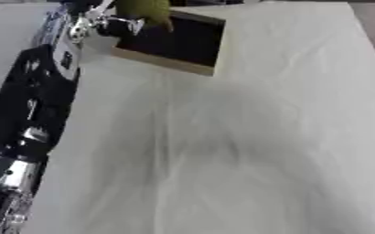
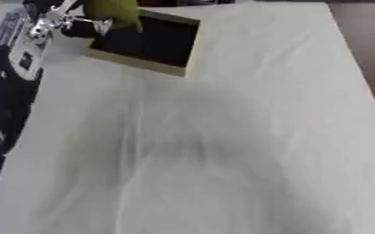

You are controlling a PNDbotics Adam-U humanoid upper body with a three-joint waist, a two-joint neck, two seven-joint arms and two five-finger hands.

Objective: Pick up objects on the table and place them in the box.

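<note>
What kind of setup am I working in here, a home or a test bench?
Likely a test bench, not a home: a long table draped in a plain white cloth, one dark box with a pale rim, and the left hand holding a green object above it.

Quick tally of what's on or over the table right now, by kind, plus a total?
Box (dark inside, light wooden rim): 1
Yellow-green object, at the left hand above the box's left part: 1
Loose items on the white tablecloth: 0 visible
Total: 2
</note>
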